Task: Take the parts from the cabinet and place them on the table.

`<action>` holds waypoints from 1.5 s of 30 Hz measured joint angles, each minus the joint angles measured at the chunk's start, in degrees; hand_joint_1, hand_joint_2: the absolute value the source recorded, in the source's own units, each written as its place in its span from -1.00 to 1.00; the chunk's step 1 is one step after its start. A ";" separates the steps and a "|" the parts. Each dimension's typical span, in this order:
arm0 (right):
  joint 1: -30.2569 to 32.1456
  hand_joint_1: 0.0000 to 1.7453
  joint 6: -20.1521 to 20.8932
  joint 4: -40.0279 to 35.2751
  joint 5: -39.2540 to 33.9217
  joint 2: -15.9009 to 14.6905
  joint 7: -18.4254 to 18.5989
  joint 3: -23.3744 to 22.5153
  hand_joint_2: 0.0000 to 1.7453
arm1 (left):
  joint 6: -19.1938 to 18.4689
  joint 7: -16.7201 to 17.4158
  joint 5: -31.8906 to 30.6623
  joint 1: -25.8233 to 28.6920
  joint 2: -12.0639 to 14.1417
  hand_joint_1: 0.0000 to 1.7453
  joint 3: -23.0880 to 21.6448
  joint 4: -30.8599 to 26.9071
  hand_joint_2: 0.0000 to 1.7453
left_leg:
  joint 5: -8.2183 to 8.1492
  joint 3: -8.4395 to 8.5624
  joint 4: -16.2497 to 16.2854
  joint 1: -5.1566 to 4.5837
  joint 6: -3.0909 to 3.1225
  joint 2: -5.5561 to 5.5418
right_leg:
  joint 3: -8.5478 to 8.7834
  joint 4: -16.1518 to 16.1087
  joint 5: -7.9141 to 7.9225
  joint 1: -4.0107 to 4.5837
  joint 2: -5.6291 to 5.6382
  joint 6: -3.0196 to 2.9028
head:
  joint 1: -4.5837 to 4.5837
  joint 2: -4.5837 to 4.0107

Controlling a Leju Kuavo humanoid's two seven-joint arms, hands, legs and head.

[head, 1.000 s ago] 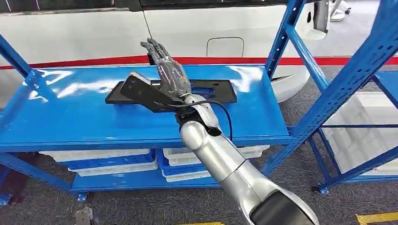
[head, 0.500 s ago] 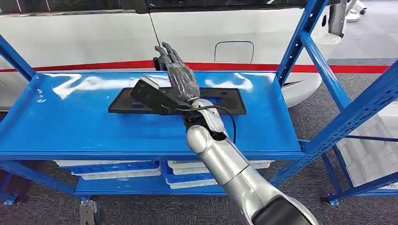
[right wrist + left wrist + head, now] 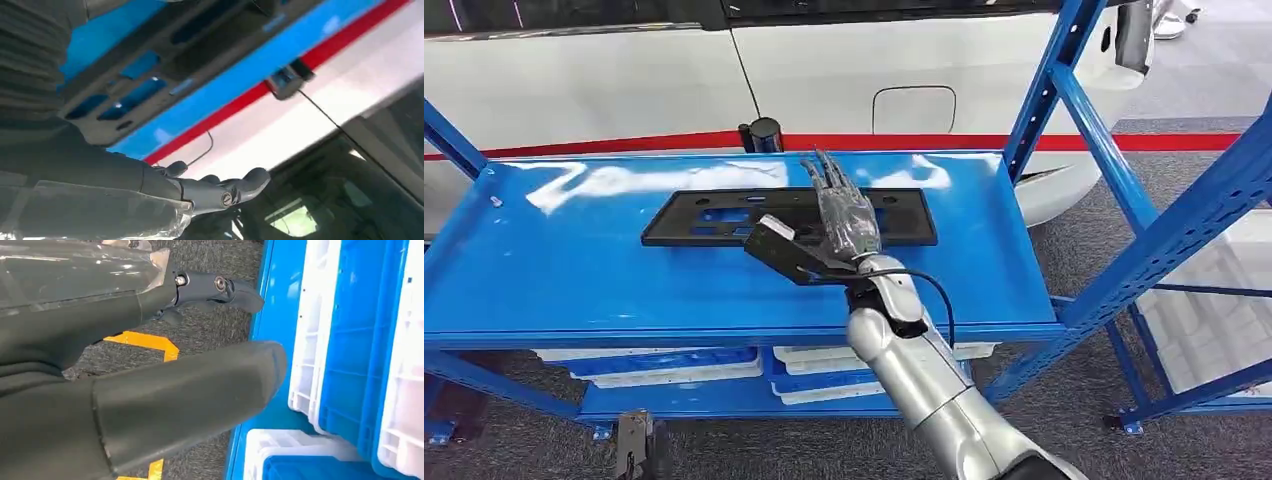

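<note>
A long flat black plastic part point(image 3: 704, 216) with cut-outs lies on the blue cabinet shelf point(image 3: 574, 275), toward its back. My right hand point(image 3: 845, 213) reaches in over the right half of the part, fingers stretched out and apart, holding nothing; whether it touches the part I cannot tell. The right wrist view has the part point(image 3: 150, 75) beyond the right hand point(image 3: 105, 170), whose fingers point past it. In the left wrist view, my left hand point(image 3: 150, 405) hangs low with its fingers apart and nothing in it.
A white car body point(image 3: 624, 85) with a red stripe stands right behind the shelf. A small black cylinder point(image 3: 765, 133) sits at the shelf's back edge. Blue uprights point(image 3: 1064, 90) rise on the right. White and blue bins point(image 3: 664, 360) fill the lower shelf.
The camera has shifted a little. My right hand has drawn back from the shelf's far edge and moved right along the part, now lying over its right half.
</note>
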 joint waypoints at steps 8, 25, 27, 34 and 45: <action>1.12 -1.00 -0.15 4.79 4.86 1.82 -0.24 3.83 1.00 | 0.61 0.35 0.17 -0.11 -0.31 -1.00 -0.22 0.00 -1.00 | -0.01 -0.02 0.01 -0.12 -0.01 -0.02 | 0.02 -0.01 0.00 -0.11 -0.02 0.00 | 0.00 0.00; -3.66 -1.00 -14.06 17.38 20.41 3.76 6.10 5.86 1.00 | -0.70 0.00 -0.24 -0.01 -0.57 -1.00 -0.22 0.07 -1.00 | -0.01 0.00 0.02 -0.13 -0.01 -0.03 | 0.06 -0.01 0.00 -0.13 -0.04 0.00 | 0.00 0.00; -4.34 -1.00 -15.61 19.15 22.77 3.67 8.09 4.98 1.00 | -0.83 0.00 -0.44 -0.04 -0.66 -1.00 -0.22 0.09 -1.00 | -0.01 0.03 0.03 -0.14 -0.01 -0.02 | 0.07 -0.01 0.00 -0.14 -0.03 0.00 | 0.00 0.00; -6.94 -1.00 -16.16 23.63 28.35 1.29 14.25 -0.26 1.00 | -2.43 0.53 -1.94 -0.63 -0.72 -1.00 -0.94 0.09 -1.00 | -0.01 0.04 0.05 -0.16 -0.01 -0.02 | 0.08 -0.02 0.00 -0.17 -0.02 0.00 | 0.00 0.00; -7.44 1.00 -12.81 27.76 28.55 -0.85 13.97 -5.70 1.00 | -3.10 0.72 -2.47 -1.66 -0.79 -1.00 -2.21 0.07 -1.00 | -0.01 0.11 0.05 -0.16 0.00 -0.03 | 0.13 -0.02 0.00 -0.17 -0.02 0.00 | 0.00 0.00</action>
